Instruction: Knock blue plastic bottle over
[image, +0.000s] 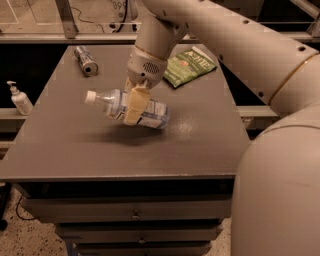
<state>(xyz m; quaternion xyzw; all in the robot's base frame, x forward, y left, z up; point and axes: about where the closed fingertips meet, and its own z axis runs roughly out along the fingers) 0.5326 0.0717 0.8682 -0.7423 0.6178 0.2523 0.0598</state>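
The blue plastic bottle (154, 113) is clear and bluish with a white cap (90, 96) and a blue-and-white label. It lies on its side, cap pointing left, just above the grey table (75, 150), with its shadow right under it. My gripper (133, 109) reaches down from the arm at the top. Its tan fingers (136, 100) are opening around the bottle's middle.
A silver metal can (86, 60) lies at the table's back left. A green snack bag (190, 65) lies at the back right. A small white pump dispenser (20, 99) stands on a ledge left of the table. My arm fills the right side.
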